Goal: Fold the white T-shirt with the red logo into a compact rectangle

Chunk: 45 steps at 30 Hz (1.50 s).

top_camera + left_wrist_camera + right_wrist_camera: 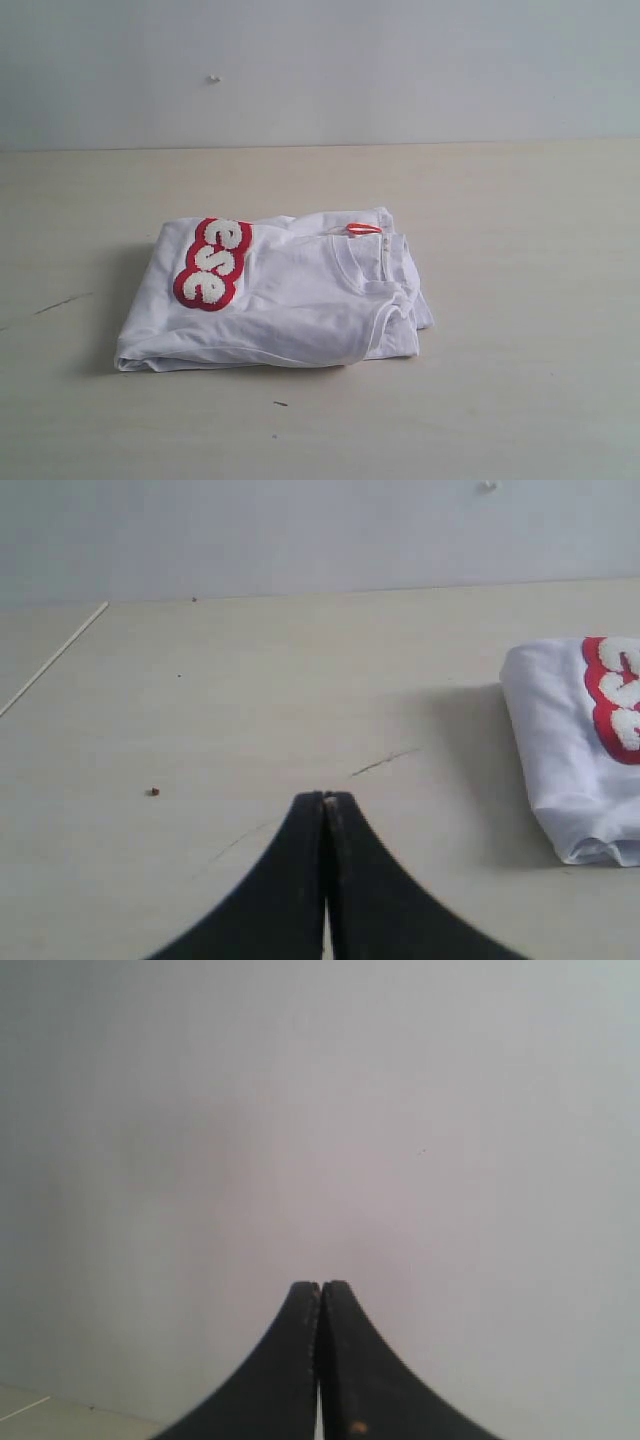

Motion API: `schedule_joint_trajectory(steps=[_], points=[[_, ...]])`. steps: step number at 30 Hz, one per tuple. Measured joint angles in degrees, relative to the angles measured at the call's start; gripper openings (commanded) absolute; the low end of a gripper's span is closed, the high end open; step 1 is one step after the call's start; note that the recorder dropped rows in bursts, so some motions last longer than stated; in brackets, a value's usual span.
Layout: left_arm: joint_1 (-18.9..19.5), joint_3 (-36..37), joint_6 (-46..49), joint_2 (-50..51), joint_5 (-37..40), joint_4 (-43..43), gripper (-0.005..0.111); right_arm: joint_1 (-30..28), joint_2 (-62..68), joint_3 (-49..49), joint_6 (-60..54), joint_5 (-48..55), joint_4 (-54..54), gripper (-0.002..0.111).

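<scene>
White T-shirt [300,300] lies folded into a thick rectangle near the middle of the pale table [520,200], with the red logo [212,263] on top at the left and the orange neck tag [364,229] at the right. Left gripper [326,798], jaws pressed together, hangs over the table well apart from the shirt; a thin dark scratch [385,763] lies between them, a reddish speck [153,791] nearby. Right gripper [320,1285], also pressed together, faces the grey wall [300,1110]

red logo [212,262] partly hidden, T-shirt [550,740] cropped
</scene>
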Motion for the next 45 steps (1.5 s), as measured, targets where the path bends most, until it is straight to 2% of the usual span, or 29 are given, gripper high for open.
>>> schedule_joint_trajectory(steps=[18,23,28,31,34,39,45], points=[[0.00,0.00,0.00,0.00,1.31,-0.14,0.000,0.00,0.00,0.00,-0.11,0.00,-1.02,0.000],[0.00,0.00,0.00,0.00,1.31,-0.14,0.000,-1.68,0.00,2.70,-0.25,-9.17,-6.41,0.000],[0.00,0.00,0.00,0.00,1.31,-0.14,0.000,-8.26,0.00,4.86,0.02,-17.43,-8.64,0.000],[0.00,0.00,0.00,0.00,1.31,-0.14,0.000,-14.36,0.00,8.97,8.17,-23.60,-14.18,0.000],[0.00,0.00,0.00,0.00,1.31,-0.14,0.000,-15.01,0.00,15.34,14.82,-26.55,-18.33,0.000],[0.00,0.00,0.00,0.00,1.31,-0.14,0.000,-15.01,0.00,27.72,11.91,-27.05,-19.61,0.000],[0.00,0.00,0.00,0.00,1.31,-0.14,0.000,-15.01,0.10,36.51,10.98,-26.95,-20.82,0.000]])
